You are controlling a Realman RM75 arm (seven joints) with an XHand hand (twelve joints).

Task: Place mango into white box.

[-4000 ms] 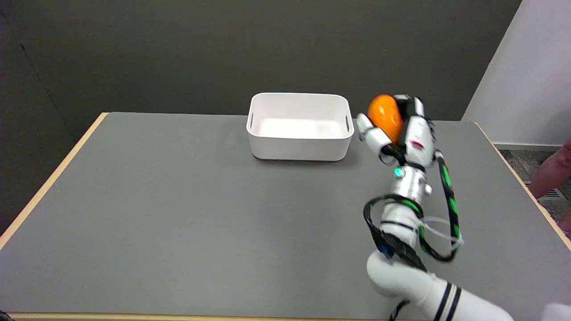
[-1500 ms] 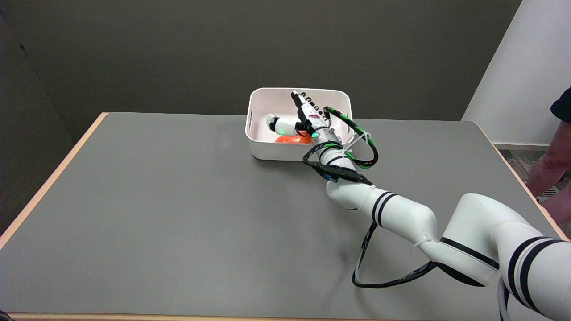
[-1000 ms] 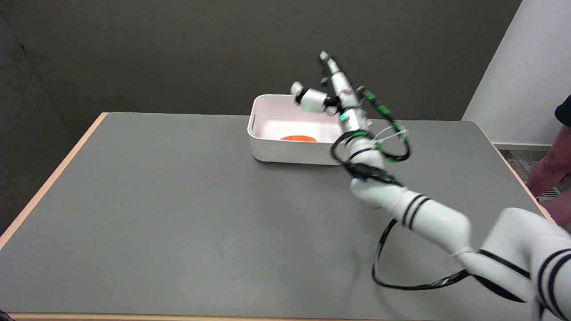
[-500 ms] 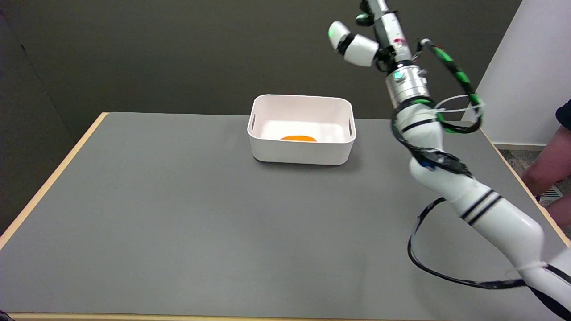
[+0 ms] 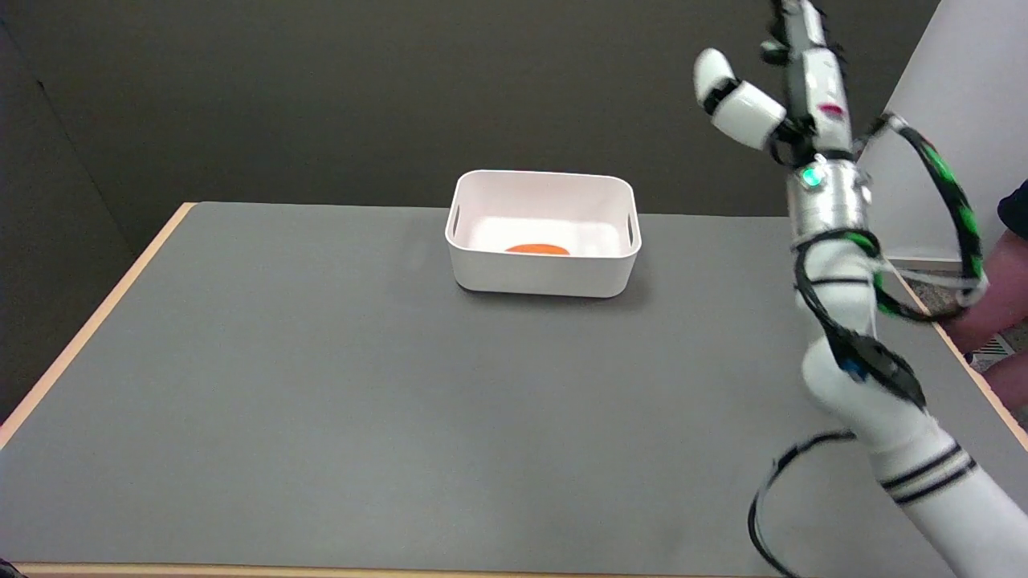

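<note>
Right now my right hand (image 5: pixel 791 84) is raised high at the upper right of the head view, well above the grey worktop (image 5: pixel 321 385) and well apart from the white box (image 5: pixel 543 273). It holds nothing: the thumb sticks out to the left, away from the other fingers (image 5: pixel 803 32), which point upward and run partly past the top edge of the picture, so I cannot tell how each of them lies. On the back of the hand there is a small red mark, too small and blurred for me to read as writing. A green light glows at my wrist, just below the hand. Black cable wrapped with green loops out from the wrist to the right, and another black cable hangs in a curve under my forearm near the lower edge.

The mango (image 5: pixel 537 249) lies inside the white box, on its floor toward the near wall; only a low orange sliver of it shows over the rim. The white box stands on the far middle part of the worktop, upright, with a slot handle in each short side. I can read no label or brand on the box or the worktop.

At the right edge, beyond the worktop, part of a person (image 5: pixel 1000 289) shows.
</note>
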